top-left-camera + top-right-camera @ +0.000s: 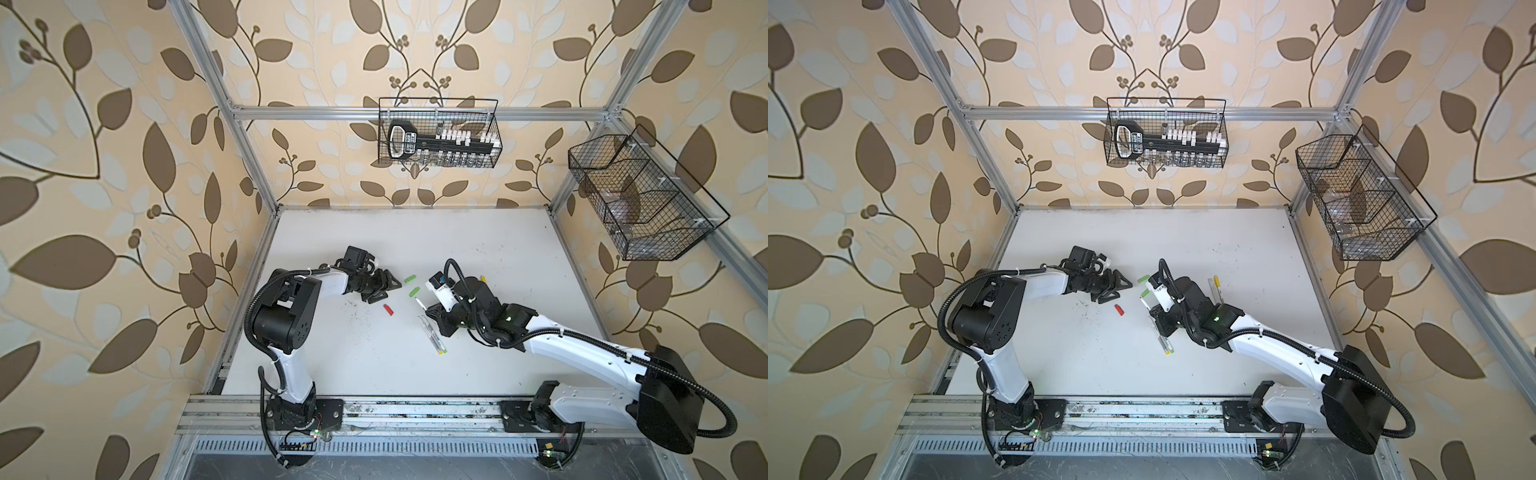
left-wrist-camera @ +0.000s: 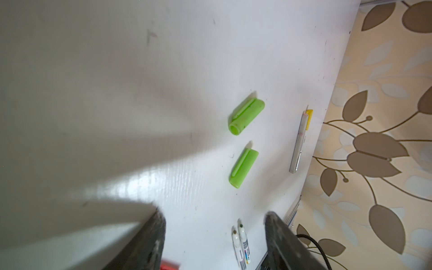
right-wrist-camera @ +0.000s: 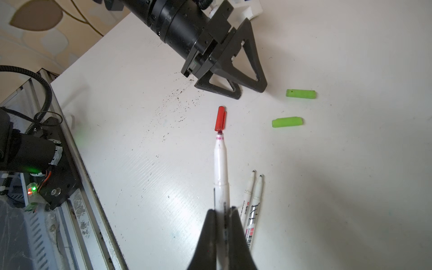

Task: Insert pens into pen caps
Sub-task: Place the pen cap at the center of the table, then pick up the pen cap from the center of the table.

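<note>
My right gripper (image 3: 223,210) is shut on a white pen (image 3: 221,163), whose tip points at the open end of the red pen cap (image 3: 220,118) but is still up in the air, well away from it. The red cap (image 1: 388,310) lies on the table. My left gripper (image 1: 384,286) stands open low over the table, just beyond the red cap, with nothing between its fingers (image 2: 154,233). Two green caps (image 2: 246,116) (image 2: 243,168) lie ahead of it. Two uncapped pens (image 3: 253,194) rest side by side next to my right gripper. A further pen (image 2: 299,142) lies against the yellow cap (image 2: 309,119).
A wire basket (image 1: 439,133) with a black tool hangs on the back wall. Another wire basket (image 1: 640,199) hangs on the right frame. Dark specks (image 3: 177,100) dot the white table near the left gripper. An aluminium rail (image 1: 374,409) runs along the front edge.
</note>
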You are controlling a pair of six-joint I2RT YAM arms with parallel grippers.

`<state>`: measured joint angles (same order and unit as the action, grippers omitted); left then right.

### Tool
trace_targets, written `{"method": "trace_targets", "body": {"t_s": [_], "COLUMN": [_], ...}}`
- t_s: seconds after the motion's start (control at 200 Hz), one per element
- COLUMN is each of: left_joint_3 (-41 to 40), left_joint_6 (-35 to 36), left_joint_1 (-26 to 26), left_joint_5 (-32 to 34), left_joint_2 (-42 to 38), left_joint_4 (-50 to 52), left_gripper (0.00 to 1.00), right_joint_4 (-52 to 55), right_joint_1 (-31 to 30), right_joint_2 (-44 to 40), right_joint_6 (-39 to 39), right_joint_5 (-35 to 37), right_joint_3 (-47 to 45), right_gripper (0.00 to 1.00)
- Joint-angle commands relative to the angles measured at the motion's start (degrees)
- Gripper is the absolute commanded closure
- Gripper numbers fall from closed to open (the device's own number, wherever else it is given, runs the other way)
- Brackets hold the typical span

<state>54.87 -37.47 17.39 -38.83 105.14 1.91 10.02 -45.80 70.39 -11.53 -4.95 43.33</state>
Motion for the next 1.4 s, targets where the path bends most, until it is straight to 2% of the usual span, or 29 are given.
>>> {"method": "trace_targets", "body": {"t_s": [0.0, 0.08, 0.37, 0.495, 0.825, 0.97, 1.145, 1.395], "left_joint_3": [-3.1, -4.5, -10.2, -11.5, -12.6, -9.6, -3.8, 4.2], "left_joint_6": [2.0, 2.4, 1.7, 0.5, -0.2, 2.1, 4.7, 6.1], "left_joint_1": [1.1, 1.1, 1.2, 3.5, 6.8, 9.2, 13.4, 19.4], "left_joint_5": [3.6, 5.2, 4.7, 3.6, 8.5, 13.3, 22.5, 35.9], "left_joint_2": [0.2, -1.2, -5.7, -7.3, -9.1, -7.6, -4.4, 2.1], "left_joint_4": [8.3, 9.8, 10.7, 9.8, 13.5, 18.6, 27.0, 38.1], "left_gripper": [0.32, 0.32, 0.35, 0.35, 0.38, 0.46, 0.59, 0.69], "right_joint_4": [-1.0, -1.5, -1.9, -2.3, -1.8, -1.8, -1.6, -1.3], "right_joint_1": [0.4, 0.3, 0.3, 0.3, 0.3, 0.3, 0.3, 0.5], "right_joint_2": [-0.8, -0.8, -1.0, -0.9, -1.6, -1.9, -2.7, -3.8], "right_joint_6": [-0.2, -0.3, -0.2, -0.3, -0.3, -0.5, -0.5, -0.4], "right_joint_5": [-0.3, -0.6, -0.7, -0.7, -0.4, -0.3, 0.0, 0.3], "right_joint_3": [-1.4, -1.5, -1.9, -2.0, -2.4, -2.4, -2.8, -3.5], "right_gripper": [0.95, 0.95, 0.95, 0.95, 0.95, 0.95, 0.95, 0.95]}}
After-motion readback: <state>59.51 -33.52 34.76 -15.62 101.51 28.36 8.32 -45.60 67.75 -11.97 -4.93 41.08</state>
